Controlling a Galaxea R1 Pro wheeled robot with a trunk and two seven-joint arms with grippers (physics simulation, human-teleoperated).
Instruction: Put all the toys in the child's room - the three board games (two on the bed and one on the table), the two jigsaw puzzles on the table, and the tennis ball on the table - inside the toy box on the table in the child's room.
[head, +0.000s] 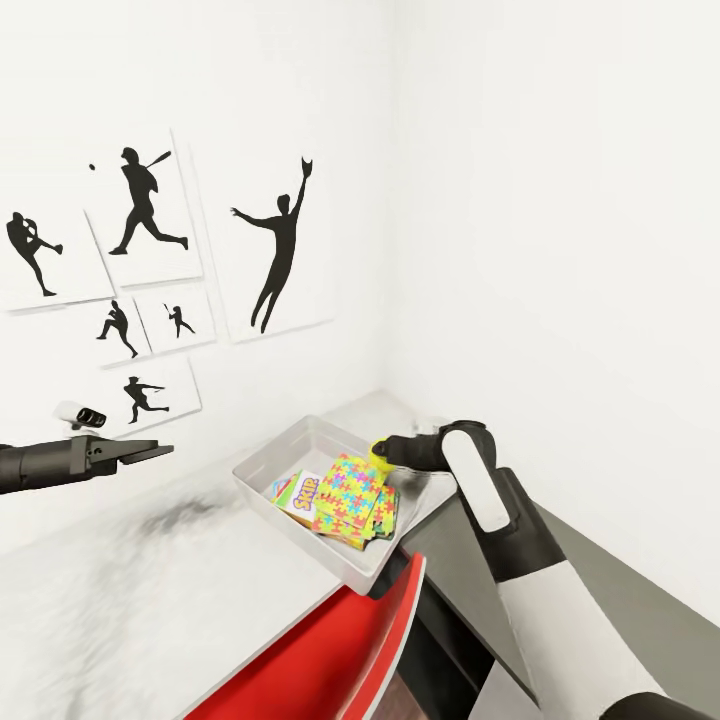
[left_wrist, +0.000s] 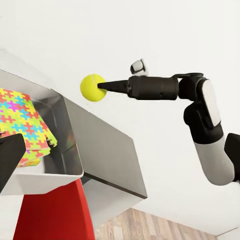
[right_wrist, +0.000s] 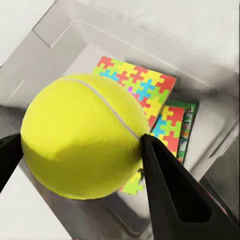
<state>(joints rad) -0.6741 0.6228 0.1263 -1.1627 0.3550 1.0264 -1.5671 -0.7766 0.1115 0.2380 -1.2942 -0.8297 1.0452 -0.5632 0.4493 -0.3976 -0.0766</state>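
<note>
White walls with black sports silhouettes back the grey worktop (head: 150, 590). My right hand (head: 381, 452) grips the tennis ball (left_wrist: 93, 87) between its fingers, held just above the far rim of the toy box (head: 262, 457). My left hand (head: 150, 452) hangs apart over the worktop; I cannot tell how wide it stands. To drop well, I judge I should carry the ball further inward over the jigsaw puzzles (head: 352, 495) before releasing, so it cannot bounce out. It is bright yellow-green, fuzzy-looking, with a pale seam. A board game (head: 301, 493) peeks out beneath.
</note>
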